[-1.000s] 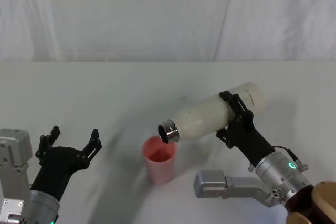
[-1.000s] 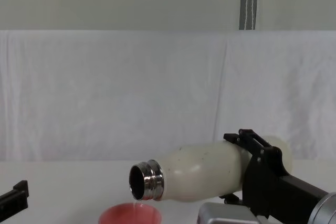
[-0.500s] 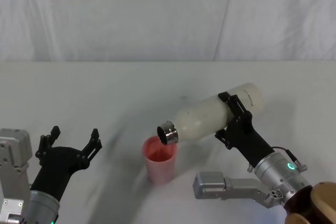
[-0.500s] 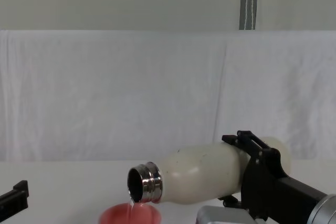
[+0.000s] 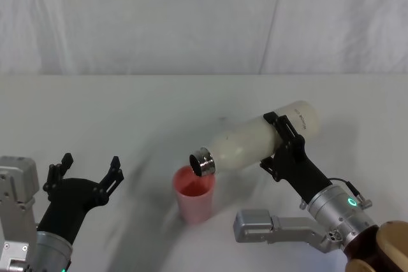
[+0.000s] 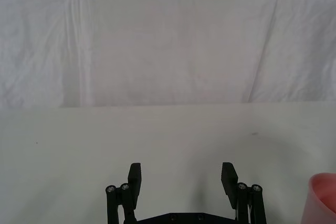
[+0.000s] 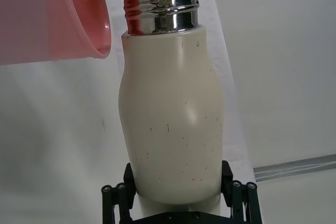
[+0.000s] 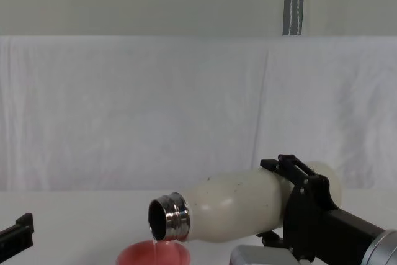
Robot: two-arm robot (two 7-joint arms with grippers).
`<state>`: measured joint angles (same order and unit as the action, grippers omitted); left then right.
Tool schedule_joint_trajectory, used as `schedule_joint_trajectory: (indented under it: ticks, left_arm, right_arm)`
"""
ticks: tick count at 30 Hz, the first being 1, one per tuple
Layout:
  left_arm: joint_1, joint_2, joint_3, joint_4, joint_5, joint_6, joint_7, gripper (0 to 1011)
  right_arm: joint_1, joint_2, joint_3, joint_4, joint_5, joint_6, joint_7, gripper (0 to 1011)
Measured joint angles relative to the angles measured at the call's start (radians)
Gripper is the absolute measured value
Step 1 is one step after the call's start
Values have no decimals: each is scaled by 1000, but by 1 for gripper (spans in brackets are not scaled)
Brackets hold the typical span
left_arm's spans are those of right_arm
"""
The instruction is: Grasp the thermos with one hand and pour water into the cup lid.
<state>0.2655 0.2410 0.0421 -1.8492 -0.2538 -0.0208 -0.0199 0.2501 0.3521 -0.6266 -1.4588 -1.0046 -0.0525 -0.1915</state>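
My right claw (image 5: pixel 285 146) is clamped round the lower body of the tall cream-white matte thermos (image 5: pixel 255 144), which looks smooth and slippery, tipped over the salmon-pink cup lid (image 5: pixel 194 193).

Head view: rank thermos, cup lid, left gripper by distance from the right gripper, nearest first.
1. thermos: clamped in the right gripper, tilted mouth-down.
2. cup lid: on the table, under the thermos mouth.
3. left gripper: open, far left, near edge.

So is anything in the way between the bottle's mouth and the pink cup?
Nothing visible. The right pincer holds the thermos tipped, its steel mouth just above the cup lid, and water falls straight in.
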Motion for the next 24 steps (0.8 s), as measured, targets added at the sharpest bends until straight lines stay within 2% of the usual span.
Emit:
schedule_joint_trajectory:
  ticks: [24]
  left_arm:
    - [0,0,0,0,0,0,0,1001]
  right_arm:
    - [3,4,-5,-4,-4,2,5,960]
